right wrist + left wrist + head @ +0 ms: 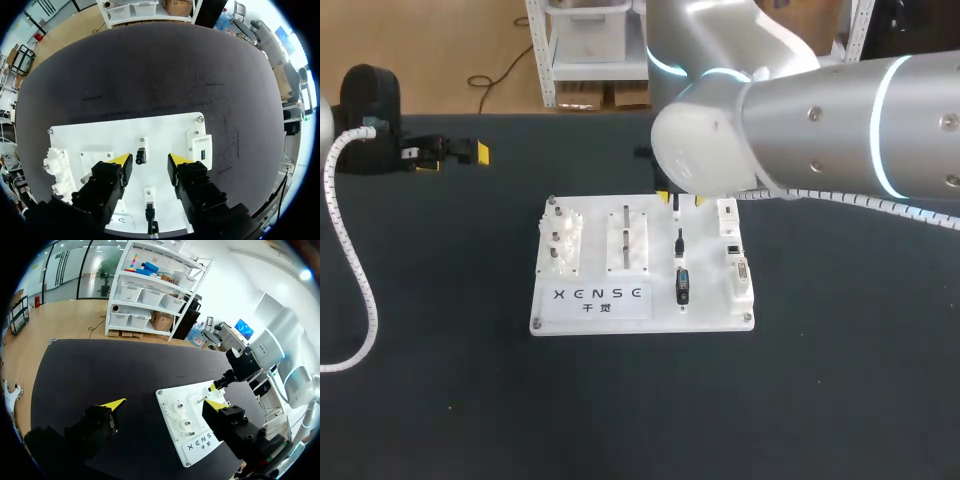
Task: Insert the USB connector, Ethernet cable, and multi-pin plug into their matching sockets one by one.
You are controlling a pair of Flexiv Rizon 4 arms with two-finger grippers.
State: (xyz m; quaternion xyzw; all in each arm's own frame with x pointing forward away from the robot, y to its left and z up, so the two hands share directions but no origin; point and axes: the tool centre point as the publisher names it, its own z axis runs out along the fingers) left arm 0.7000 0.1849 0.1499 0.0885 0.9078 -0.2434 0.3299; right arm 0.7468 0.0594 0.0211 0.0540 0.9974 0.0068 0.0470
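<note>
The USB connector [141, 156] lies on the white board [595, 255], at the far end of a row of three plugs. In front of it in that row come the Ethernet cable [679, 241] and then the multi-pin plug [682, 286], which is nearest the board's front edge. All three lie just beside the socket block [736, 262], which runs along the board's right side, and each is apart from it.

My right gripper [149, 160] hangs over the far end of that row. Its fingers are spread, with one yellow tip on each side of the USB connector, and neither tip touches it. They grasp nothing. In the right wrist view the Ethernet cable shows nearer the front between the fingers, and the socket block sits just outside the right finger. In the head view my right arm [840, 120] comes in from the right and hides the board's far edge, so only the two yellow tips peek out below it.

Gears [563, 243] stand on the board's left side, with a white block [628, 240] between them and the plugs.

The board rests on the black table [440, 300]. My left gripper [164, 404] is well apart from the board, over the table's far left. It is released, with its fingers wide apart and nothing held between them.
</note>
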